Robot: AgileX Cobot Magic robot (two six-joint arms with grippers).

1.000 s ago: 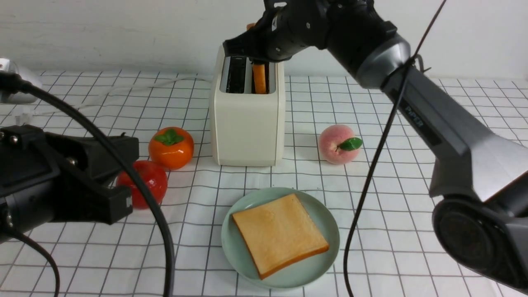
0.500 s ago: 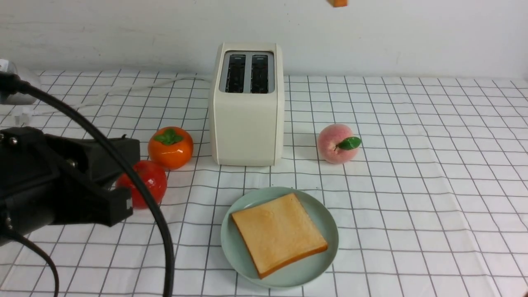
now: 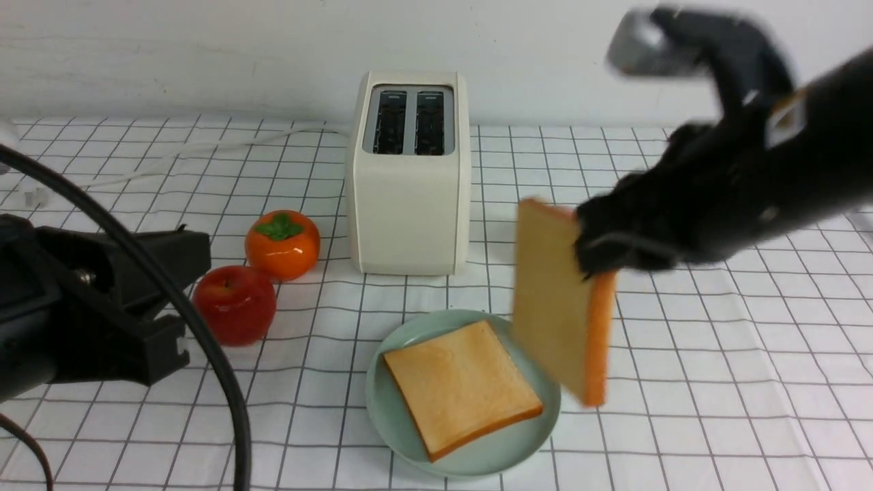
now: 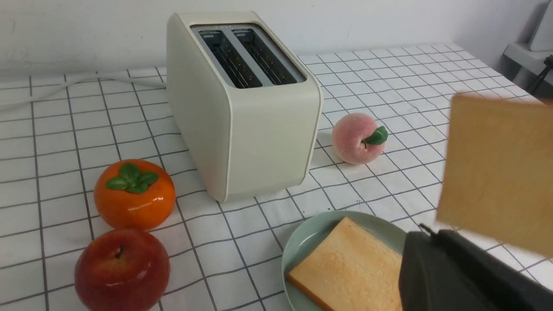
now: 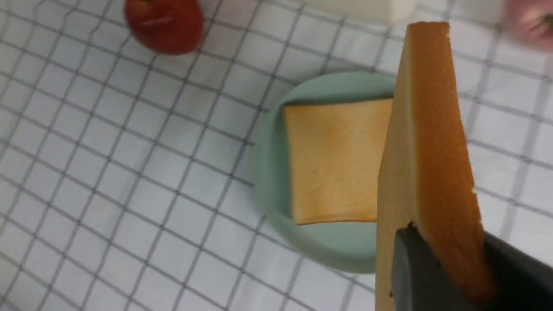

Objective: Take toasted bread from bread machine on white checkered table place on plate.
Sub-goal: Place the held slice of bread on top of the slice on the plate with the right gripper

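The right gripper pinches one slice of toasted bread by its upper edge. In the right wrist view its dark fingers press against both faces of the slice. The slice hangs nearly upright in the air with its orange-brown crust edge turned toward the front camera. Its lower corner lies by the right rim of the plate. The arm is smeared with blur, so whether that corner is over the rim or just outside it is hard to say. The other slice lies flat on the pale mint plate, turned at an angle and filling most of it. The plate sits on the white checkered table, in front of the bread machine. The machine stands upright near the back wall, its two slots dark and its white cord trailing off along the cloth. The left gripper is held up on the robot's left side with its jaws pressed together on nothing, well apart from plate and toaster. Three pieces of fruit rest on the cloth: an orange persimmon just left of the toaster, a red apple touching or nearly touching it in front, and a pink peach to the toaster's right, which the held slice hides from the front camera.
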